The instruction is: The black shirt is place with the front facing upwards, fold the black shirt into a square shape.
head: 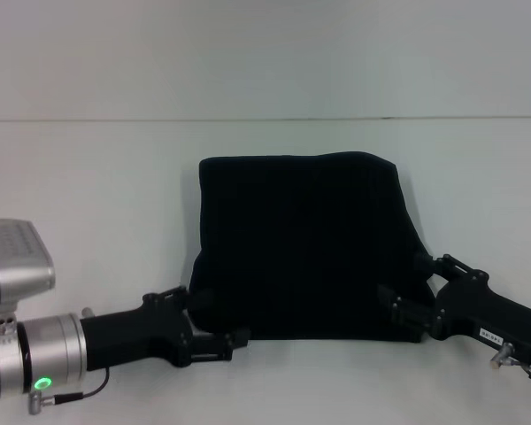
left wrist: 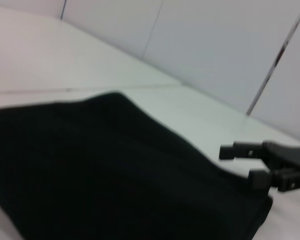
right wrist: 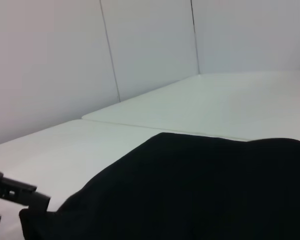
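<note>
The left gripper [head: 234, 341], fingers spread, sits at the near left corner of the black shirt [head: 305, 243], which lies folded into a rough square on the white table [head: 88, 177], while the right gripper [head: 405, 305], fingers also spread, sits at its near right corner.

Our left gripper [head: 234, 341] sits low at approx 7 o'clock, arm reaching in horizontally, fingers parted w/ a clear gap. Our right gripper [head: 405, 305] sits at approx 4 o'clock, arm angled in from the lower right corner, fingers spread apart too.
</note>
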### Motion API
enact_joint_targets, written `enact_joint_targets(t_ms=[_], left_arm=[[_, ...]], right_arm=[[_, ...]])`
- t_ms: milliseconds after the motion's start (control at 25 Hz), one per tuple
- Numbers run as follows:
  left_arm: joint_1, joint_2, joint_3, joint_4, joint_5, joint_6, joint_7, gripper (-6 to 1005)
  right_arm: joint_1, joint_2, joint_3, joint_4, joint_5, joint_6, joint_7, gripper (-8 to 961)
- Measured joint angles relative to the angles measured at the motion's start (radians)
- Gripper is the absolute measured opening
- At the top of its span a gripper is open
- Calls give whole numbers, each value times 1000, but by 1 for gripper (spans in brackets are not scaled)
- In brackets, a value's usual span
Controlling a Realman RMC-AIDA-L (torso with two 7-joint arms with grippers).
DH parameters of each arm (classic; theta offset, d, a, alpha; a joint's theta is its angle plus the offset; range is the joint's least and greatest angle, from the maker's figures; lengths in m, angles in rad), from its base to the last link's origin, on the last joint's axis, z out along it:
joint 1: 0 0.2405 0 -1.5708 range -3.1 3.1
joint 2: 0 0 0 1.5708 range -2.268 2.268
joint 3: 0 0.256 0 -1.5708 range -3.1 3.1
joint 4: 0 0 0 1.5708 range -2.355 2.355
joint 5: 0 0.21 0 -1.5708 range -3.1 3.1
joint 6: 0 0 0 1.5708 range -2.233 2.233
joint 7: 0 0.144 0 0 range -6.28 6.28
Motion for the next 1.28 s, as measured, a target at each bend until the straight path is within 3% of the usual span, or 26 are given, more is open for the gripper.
enact_joint_targets(t_ms=[560, 720, 840, 920, 1040, 1120, 1280], left_arm=[[5, -2, -1, -8, 26, -36, 5, 944], [-3, 7, -103, 5, 1, 69, -89, 937], [-28, 29, -173, 19, -18, 101, -280, 932], [-58, 50, -182, 22, -9, 95, -464, 932], [-81, 64, -176, 29, 15, 94, -586, 933], [-135, 89, -167, 41, 118, 69, -858, 933], [-188, 104, -146, 33, 220, 41, -1047, 932]], right_arm=[[-6, 2, 9, 2, 2, 11, 0, 896], [-32, -1, 17, -9, -3, -55, -11, 897], [-69, -3, 9, -28, -37, -124, -49, 897], [-96, -2, 8, -35, -71, -162, -78, 897], [-132, 1, 6, -33, -101, -195, -101, 897], [-152, 1, 5, -30, -107, -203, -102, 897], [-178, 2, 2, -28, -110, -207, -102, 897]])
